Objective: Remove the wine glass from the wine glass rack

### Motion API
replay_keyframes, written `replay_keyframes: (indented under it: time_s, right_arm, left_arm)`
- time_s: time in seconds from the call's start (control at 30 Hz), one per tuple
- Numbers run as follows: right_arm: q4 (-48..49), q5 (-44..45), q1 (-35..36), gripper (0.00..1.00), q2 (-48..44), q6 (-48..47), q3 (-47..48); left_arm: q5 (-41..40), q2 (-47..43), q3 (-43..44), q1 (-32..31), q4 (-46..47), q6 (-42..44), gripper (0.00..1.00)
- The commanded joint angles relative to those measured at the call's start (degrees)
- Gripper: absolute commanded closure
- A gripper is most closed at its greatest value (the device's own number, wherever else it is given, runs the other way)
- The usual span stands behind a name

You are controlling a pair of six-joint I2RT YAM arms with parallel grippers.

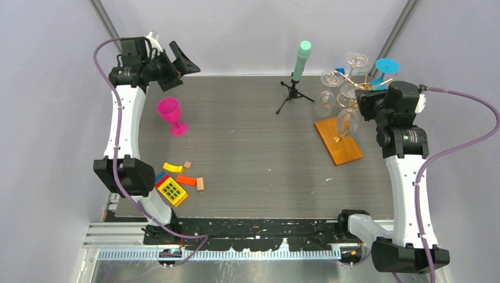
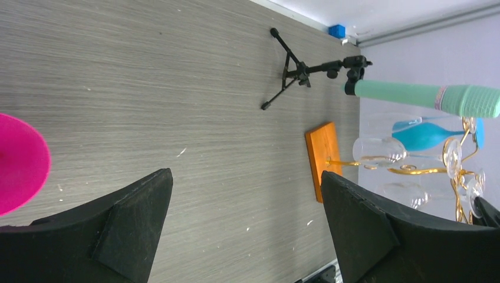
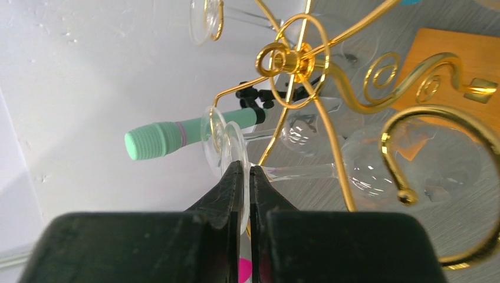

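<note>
Right pincer [image 3: 246, 170] is clamped on the flat foot of a clear wine glass [image 3: 298, 171]. The two black fingers are pressed nearly together with just the thin glass disc between them. The glass hangs upside down, stem running down from the foot to its bowl, up among the gold arms of the wine glass rack [image 1: 339, 144]. The rack stands at the far right of the bench [image 1: 247, 147] on its orange-brown wooden base. The foot sits right by the tip of one gold arm. Can't tell from the wrist view whether the stem sits in the curl or is clear of it. A few other clear glasses [image 1: 356, 59] hang off the rack too, plus a blue glass [image 1: 386, 66] on its far right side.

Left pincer [image 2: 246, 177] is spread wide and holding nothing, up at the far left corner, well apart from the rack. Near it on the bench stands a pink goblet [image 1: 171, 115], upright. A black tripod [image 1: 293, 94] carrying a mint-green cylinder [image 1: 302, 59] stands in the far middle, left of the rack. By the left arm's base there's a little scatter of coloured blocks [image 1: 177, 184].
</note>
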Motion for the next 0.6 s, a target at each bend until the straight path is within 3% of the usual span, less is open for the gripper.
replay_keyframes:
  time_s: [0.0,0.2,0.43,0.57]
  right_arm:
    - [0.38,6.0,-0.25,1.0,-3.03,0.79,3.41]
    - [-5.11,6.41,-0.23,1.0,-4.44,1.67,5.59]
    - [-10.11,3.33,-0.25,1.0,-6.1,3.35,7.17]
    - [-13.69,0.82,-0.2,1.0,-6.34,3.95,9.05]
  left_arm:
    - [0.4,-2.44,0.3,1.54,1.69,-1.4,0.0]
    - [11.86,-2.56,-2.06,1.52,8.14,-2.1,0.0]
    - [15.78,-2.45,-2.31,-1.23,10.03,-0.76,0.01]
    - [16.86,-2.88,-3.11,-5.99,10.98,-0.03,0.01]
